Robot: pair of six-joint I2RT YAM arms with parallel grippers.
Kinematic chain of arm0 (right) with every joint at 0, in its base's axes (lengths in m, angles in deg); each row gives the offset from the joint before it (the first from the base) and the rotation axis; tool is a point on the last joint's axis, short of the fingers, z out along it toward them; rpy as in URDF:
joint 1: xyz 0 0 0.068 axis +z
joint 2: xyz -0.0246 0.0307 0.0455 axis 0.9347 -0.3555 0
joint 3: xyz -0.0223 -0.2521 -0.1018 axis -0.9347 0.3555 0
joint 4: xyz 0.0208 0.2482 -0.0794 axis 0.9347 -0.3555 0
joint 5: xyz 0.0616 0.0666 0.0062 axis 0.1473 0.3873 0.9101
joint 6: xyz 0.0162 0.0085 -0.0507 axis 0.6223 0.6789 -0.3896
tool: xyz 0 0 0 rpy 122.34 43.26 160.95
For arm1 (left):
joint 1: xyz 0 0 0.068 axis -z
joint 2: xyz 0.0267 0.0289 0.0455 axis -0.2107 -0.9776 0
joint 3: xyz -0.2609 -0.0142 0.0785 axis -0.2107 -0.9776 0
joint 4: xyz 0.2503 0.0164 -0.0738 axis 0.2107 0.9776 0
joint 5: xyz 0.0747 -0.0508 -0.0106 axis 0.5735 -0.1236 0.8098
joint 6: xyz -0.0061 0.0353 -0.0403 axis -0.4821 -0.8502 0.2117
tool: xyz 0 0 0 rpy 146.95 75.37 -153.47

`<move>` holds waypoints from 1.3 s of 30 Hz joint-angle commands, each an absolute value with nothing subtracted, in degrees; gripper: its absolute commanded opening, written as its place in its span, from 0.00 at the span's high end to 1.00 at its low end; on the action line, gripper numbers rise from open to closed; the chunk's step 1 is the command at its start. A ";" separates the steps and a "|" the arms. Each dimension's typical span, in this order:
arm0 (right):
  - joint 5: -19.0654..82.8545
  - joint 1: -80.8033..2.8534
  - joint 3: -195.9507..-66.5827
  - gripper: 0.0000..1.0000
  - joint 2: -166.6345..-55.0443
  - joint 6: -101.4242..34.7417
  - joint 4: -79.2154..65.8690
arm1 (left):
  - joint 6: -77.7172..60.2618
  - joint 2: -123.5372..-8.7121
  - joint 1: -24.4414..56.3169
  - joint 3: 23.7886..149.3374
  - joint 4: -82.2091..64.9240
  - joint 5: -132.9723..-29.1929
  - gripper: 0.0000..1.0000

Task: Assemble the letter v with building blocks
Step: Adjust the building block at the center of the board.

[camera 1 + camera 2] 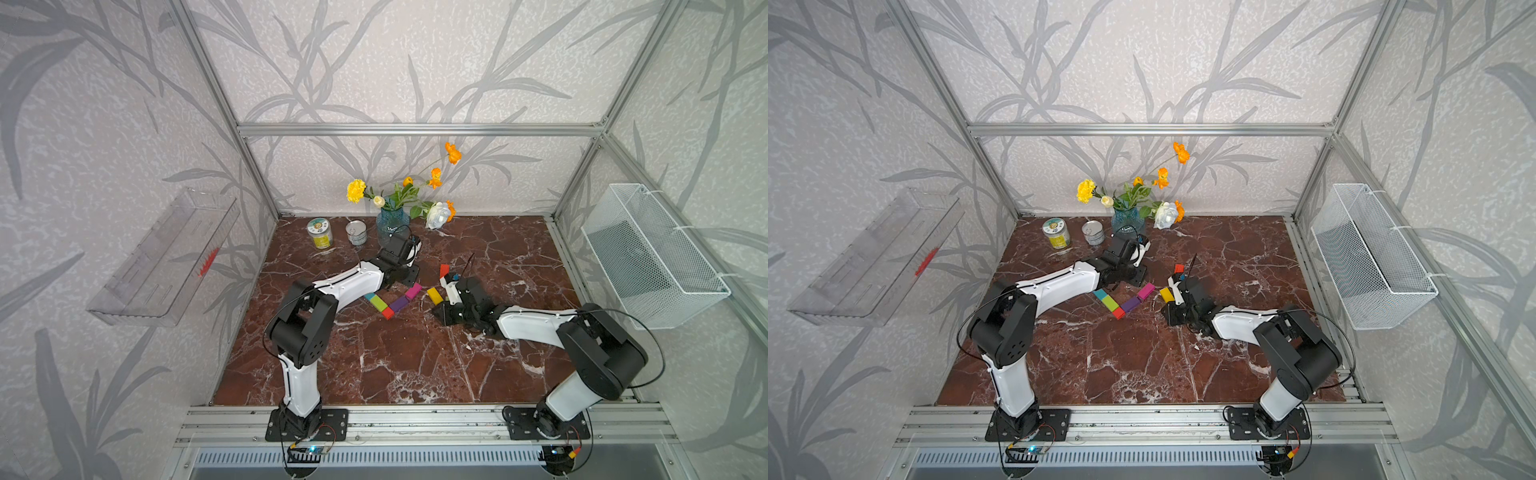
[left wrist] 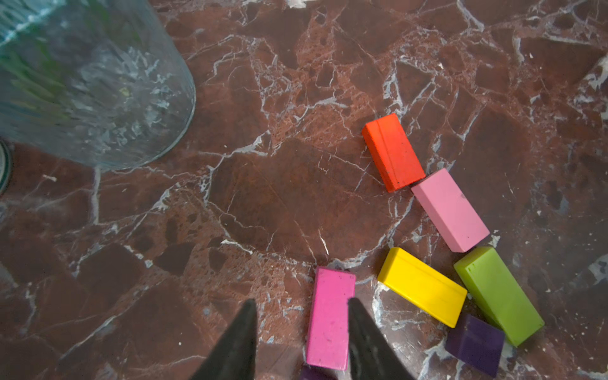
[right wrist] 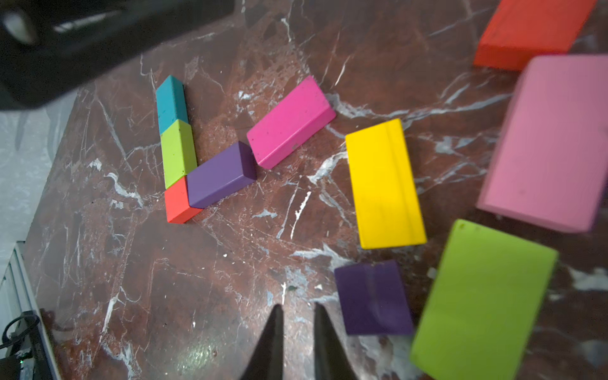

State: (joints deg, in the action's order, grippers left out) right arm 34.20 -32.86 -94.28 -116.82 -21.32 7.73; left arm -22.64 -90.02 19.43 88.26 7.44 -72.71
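left fingers (image 2: 301, 332) parted, beside magenta bar (image 2: 330, 317), not grasping | right fingers (image 3: 296, 339) nearly together, empty | right wrist shows teal bar (image 3: 171, 102), lime bar (image 3: 177, 152), red cube (image 3: 177, 202), purple bar (image 3: 220, 174)

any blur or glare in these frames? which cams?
Right wrist view: the pink block, near lime block and small purple block are soft, while the far V is sharp; a glare patch lies on the marble. Left wrist view: the vase is smeared. Both top views: sharp, evenly lit.
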 commanded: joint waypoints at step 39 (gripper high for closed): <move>33.83 -26.86 -106.73 1.00 -132.68 -16.89 13.53 | -17.70 -87.93 14.47 78.32 14.70 -80.79 1.00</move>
